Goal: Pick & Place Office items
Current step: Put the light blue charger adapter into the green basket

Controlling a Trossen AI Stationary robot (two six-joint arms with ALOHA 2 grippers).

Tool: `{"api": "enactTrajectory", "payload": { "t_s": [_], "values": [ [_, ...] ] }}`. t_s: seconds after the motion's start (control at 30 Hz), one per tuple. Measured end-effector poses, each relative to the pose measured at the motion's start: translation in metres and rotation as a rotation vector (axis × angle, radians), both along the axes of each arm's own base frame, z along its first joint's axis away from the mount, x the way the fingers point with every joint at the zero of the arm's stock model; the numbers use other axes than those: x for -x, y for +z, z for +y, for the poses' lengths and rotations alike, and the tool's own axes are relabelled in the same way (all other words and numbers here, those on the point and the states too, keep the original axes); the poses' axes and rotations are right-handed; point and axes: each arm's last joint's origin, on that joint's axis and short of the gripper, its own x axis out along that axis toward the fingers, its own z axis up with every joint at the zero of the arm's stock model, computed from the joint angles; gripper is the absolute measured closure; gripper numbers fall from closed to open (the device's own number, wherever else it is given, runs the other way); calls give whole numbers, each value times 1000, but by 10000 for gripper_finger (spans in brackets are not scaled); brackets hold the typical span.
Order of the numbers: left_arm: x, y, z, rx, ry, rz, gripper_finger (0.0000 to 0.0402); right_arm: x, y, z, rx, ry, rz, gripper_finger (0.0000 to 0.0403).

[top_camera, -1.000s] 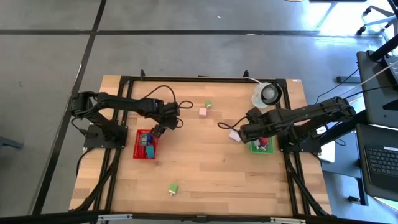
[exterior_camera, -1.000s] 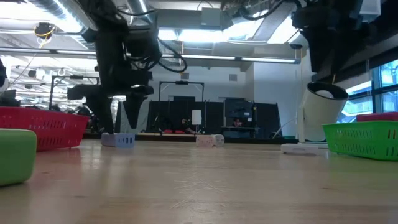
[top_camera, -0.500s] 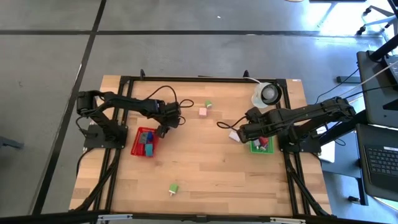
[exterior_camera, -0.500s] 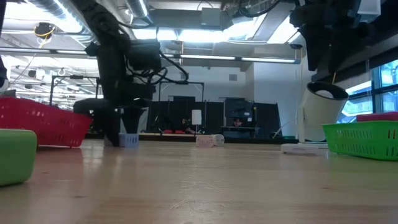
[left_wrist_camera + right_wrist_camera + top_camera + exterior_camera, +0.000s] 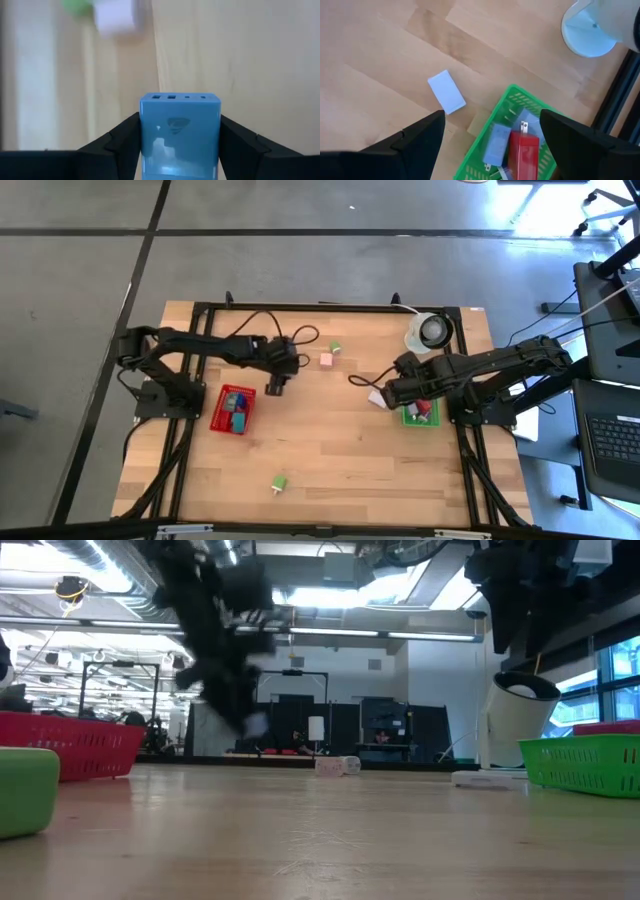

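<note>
High: left gripper (image 5: 276,386) right of red tray (image 5: 234,410), open wood around.
L wrist: jaws clamped on blue block (image 5: 180,135), long axis along fingers, slotted end fwd.
R wrist: right gripper (image 5: 490,145) jaws apart over green tray (image 5: 512,97).

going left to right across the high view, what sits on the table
red tray → left gripper → green piece → pink piece → right gripper → green tray → white lamp
</note>
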Motion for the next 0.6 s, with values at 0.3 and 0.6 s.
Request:
{"api": "enactTrajectory", "payload": {
  "t_s": [0.3,0.6],
  "values": [
    [-36,95,-12,-46,19,-595,195,-8,1,-4,54,-28,-93,73],
    [-34,160,-27,-177,85,-1117,195,-24,6,-1,63,-41,-284,73]
  ]
}}
